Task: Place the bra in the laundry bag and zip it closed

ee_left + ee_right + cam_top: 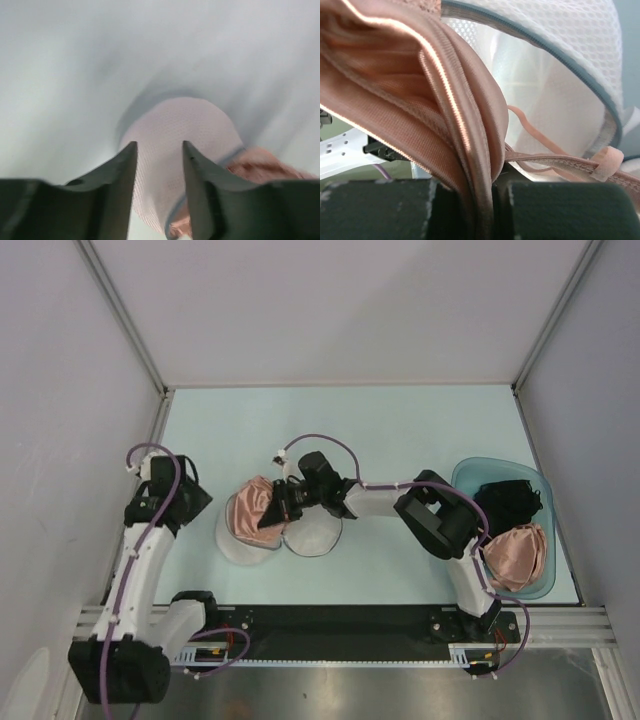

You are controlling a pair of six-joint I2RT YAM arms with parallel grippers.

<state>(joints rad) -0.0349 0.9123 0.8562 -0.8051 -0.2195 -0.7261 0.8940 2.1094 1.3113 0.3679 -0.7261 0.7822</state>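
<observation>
Right fingers [560, 210]: clenched on a folded edge of the bra [420, 100], satin bunched in the narrow gap between them. The rest of the bra fans up and out ahead of the fingertips. A thin strap [555, 160] trails off to the side of the fingers, across the mouth of the laundry bag [560, 40].

Laundry bag lies open just beyond the right fingers, white mesh with its dark zip [545, 50] running around the rim. From above, the two halves lie spread on the bench [400, 430], and the bra hangs over the half nearer the left fingers.

Left fingers [115, 190]: released, parted, nothing between them. The bag's mesh dome shows ahead through the gap, apart from the tips.

Well behind the right fingers, beside that arm's elbow: teal basin [462, 475] holding a black garment [510, 502] and another pink garment [515, 555].
</observation>
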